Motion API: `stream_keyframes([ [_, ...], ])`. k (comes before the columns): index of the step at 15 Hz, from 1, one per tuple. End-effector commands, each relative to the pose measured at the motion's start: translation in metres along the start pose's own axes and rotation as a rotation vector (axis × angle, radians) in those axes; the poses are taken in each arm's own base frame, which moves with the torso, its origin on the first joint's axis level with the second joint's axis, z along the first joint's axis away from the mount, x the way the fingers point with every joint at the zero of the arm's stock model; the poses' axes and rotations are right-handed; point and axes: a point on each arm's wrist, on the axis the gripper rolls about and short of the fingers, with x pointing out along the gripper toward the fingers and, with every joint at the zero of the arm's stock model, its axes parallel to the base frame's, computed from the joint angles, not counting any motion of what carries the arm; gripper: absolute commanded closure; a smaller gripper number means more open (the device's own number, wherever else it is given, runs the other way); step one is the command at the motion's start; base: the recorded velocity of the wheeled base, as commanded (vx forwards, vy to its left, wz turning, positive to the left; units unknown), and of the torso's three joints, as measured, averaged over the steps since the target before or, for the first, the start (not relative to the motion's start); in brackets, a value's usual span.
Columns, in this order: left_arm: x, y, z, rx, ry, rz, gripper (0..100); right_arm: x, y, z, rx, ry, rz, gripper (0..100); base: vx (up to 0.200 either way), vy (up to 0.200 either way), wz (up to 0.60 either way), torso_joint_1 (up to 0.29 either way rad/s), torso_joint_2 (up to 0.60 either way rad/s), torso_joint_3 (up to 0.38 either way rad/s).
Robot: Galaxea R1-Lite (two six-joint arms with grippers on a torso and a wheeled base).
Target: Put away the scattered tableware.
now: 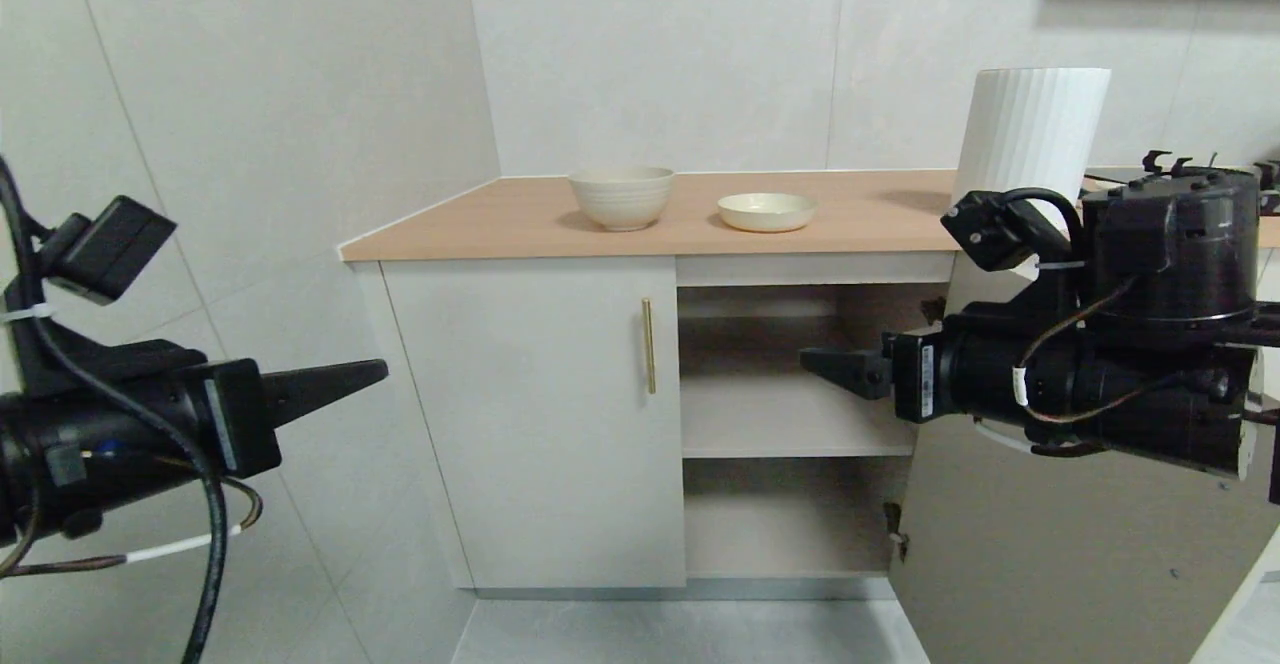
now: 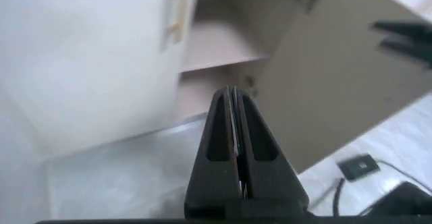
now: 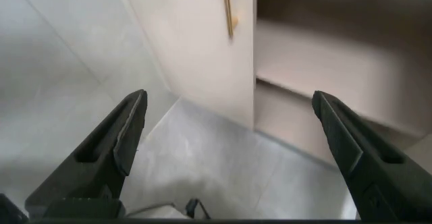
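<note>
bowl: I see the bowl upright on the countertop, above the closed door.
dish: the shallow dish sits just beside the bowl on its right, apart from it, above the open cabinet bay.
axis: both are round with rims up, so there is no long axis and a rim pinch from above looks right.
shelf: the middle shelf is bare, likely the drop spot.
right gripper: my right gripper has its jaws spread wide and sits level with the upper bay, below the dish. It's the nearer arm to the dish.
left gripper: my left gripper has its jaws pressed together. It is low and well left of the cabinet, far from both pieces.
key relation: both pieces lie above and beyond both sets of jaws, so I'd go up first.
other: a white ribbed vase stands behind the right arm.
</note>
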Motion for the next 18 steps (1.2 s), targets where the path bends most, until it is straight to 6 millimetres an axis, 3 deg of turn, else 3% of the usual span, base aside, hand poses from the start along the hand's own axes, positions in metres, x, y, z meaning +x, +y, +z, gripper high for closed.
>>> stream_keyframes([
  [1, -0.015, 0.004, 0.0, -0.005, -0.043, 0.039, 0, 0.004, -0.003, 0.009, 0.008, 0.021, -0.035, 0, 0.0, 0.0, 0.0, 0.0, 0.0, 0.0],
  [5, -0.006, 0.01, -0.002, -0.025, -0.018, 0.052, 0, -0.014, -0.011, 0.006, 0.027, 0.041, -0.124, 0, 0.0, 0.0, 0.0, 0.0, 0.0, 0.0],
  [16, -0.006, 0.011, -0.001, -0.002, -0.02, 0.07, 0, -0.01, -0.019, 0.008, 0.036, 0.047, -0.152, 0, 0.0, 0.0, 0.0, 0.0, 0.0, 0.0],
  [18, -0.007, 0.011, 0.0, -0.013, -0.026, 0.069, 0, -0.01, -0.019, 0.007, 0.036, 0.048, -0.152, 0, 0.0, 0.2, 0.0, 0.002, 0.0, 0.0],
])
